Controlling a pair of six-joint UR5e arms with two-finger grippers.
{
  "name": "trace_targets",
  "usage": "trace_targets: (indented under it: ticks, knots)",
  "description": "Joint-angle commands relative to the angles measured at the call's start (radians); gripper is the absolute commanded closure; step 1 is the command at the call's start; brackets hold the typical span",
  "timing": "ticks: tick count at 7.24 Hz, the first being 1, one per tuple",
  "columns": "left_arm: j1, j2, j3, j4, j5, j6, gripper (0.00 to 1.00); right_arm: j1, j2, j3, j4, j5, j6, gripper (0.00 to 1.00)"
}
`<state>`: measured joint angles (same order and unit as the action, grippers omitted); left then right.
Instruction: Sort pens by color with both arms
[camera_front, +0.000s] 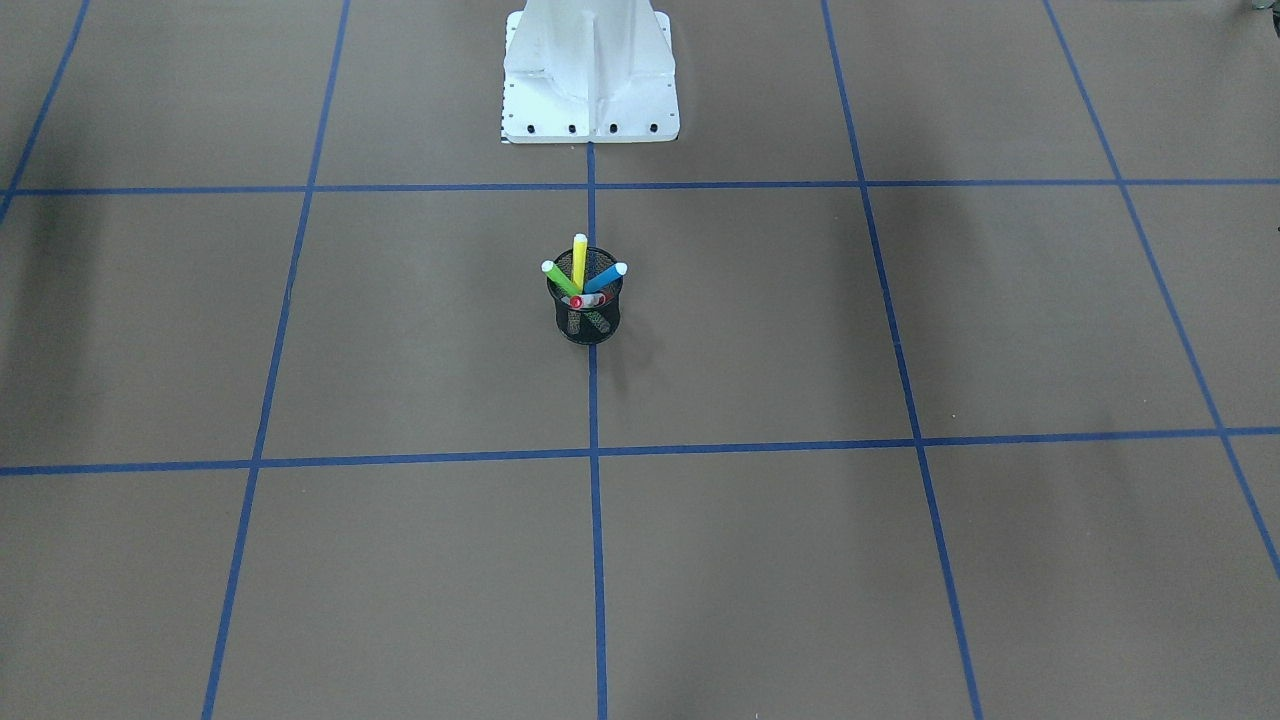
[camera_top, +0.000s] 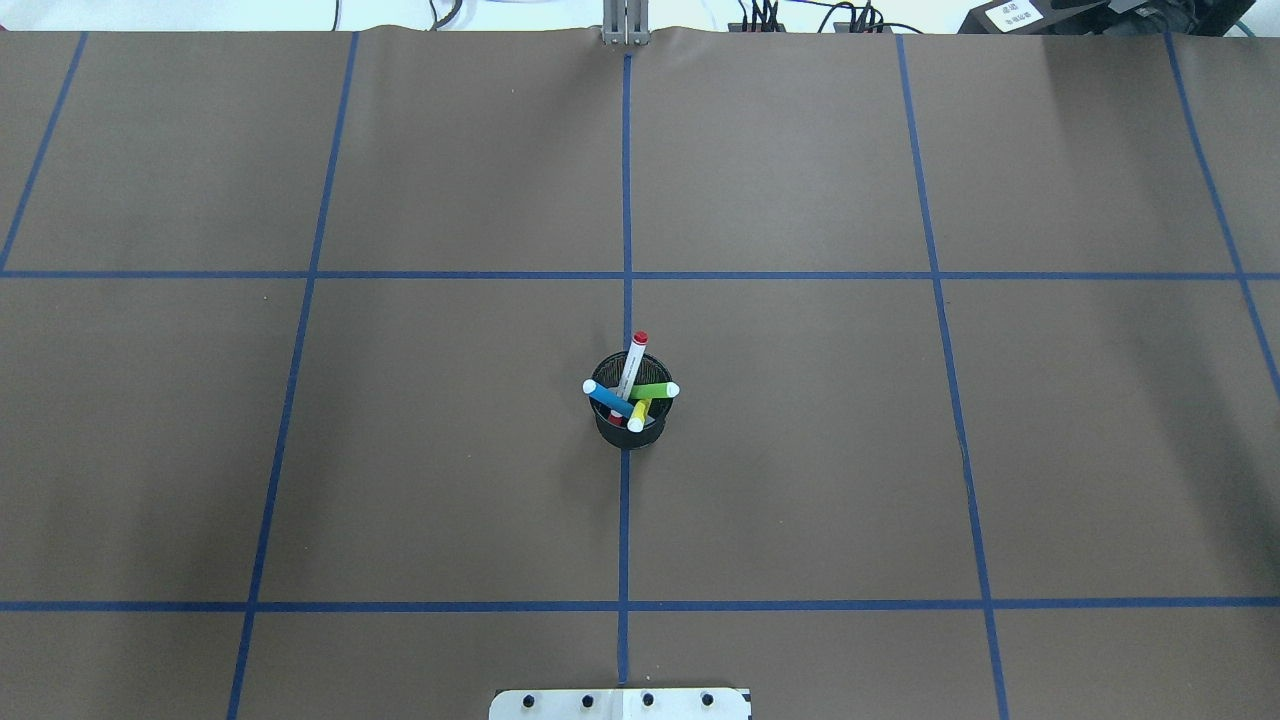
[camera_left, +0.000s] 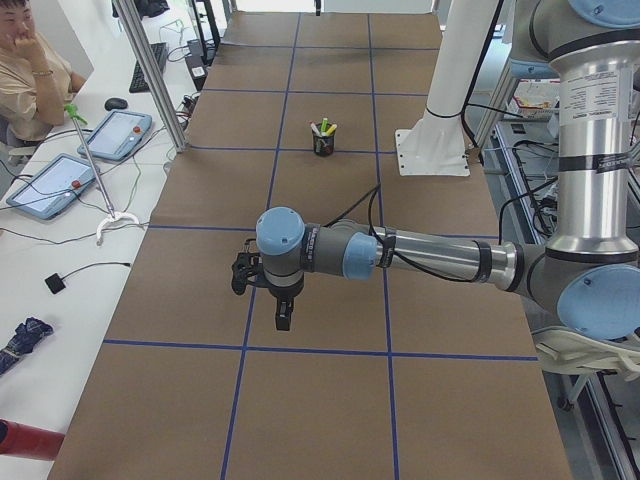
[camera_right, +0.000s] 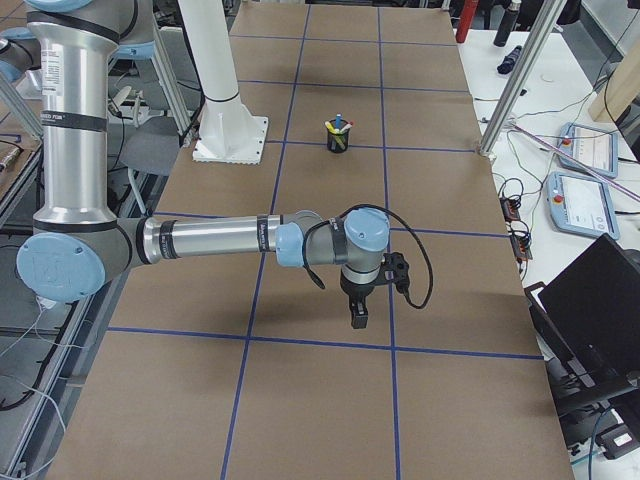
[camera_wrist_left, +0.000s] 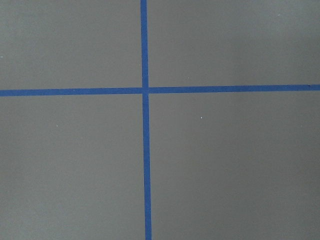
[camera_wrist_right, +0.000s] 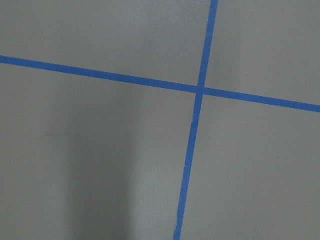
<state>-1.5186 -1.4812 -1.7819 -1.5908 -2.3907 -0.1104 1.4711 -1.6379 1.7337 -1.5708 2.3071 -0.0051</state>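
Note:
Four pens stand together in a black mesh cup (camera_top: 625, 428) at the table's centre. In the overhead view I see the blue pen (camera_top: 608, 399), the green pen (camera_top: 655, 389), the yellow pen (camera_top: 639, 414) and the white pen with red ends (camera_top: 632, 365). The front view shows the cup (camera_front: 588, 318) with the yellow pen (camera_front: 579, 262), green pen (camera_front: 561, 280) and blue pen (camera_front: 603, 279). My left gripper (camera_left: 283, 320) shows only in the exterior left view and my right gripper (camera_right: 358, 318) in the exterior right view and at the top edge of the left one. Both hang over bare table far from the cup. I cannot tell whether they are open or shut.
The white mounting pedestal (camera_front: 590, 110) stands behind the cup. Blue tape lines (camera_top: 626, 200) divide the brown table into squares. Both wrist views show only table and a tape crossing (camera_wrist_left: 145, 90). An operator (camera_left: 25, 70) sits at a side desk with tablets.

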Motion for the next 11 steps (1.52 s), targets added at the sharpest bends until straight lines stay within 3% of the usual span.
trace_targets:
  ticks: [1,5,8,11]
  knots:
    - [0.0,0.004,-0.008,0.0,-0.001,-0.002,0.0,0.0,0.0,0.012,0.0,0.0,-0.01,0.0]
    - [0.0,-0.005,-0.034,-0.001,-0.004,-0.005,0.0,-0.003,0.007,0.065,0.005,0.006,-0.006,0.0]
    - [0.0,-0.088,-0.047,-0.008,-0.004,0.0,0.0,-0.003,0.061,0.052,0.2,0.003,0.004,0.0]
    - [0.0,-0.12,-0.063,-0.065,-0.005,0.0,0.0,-0.009,0.13,0.026,0.218,0.008,0.007,0.0]
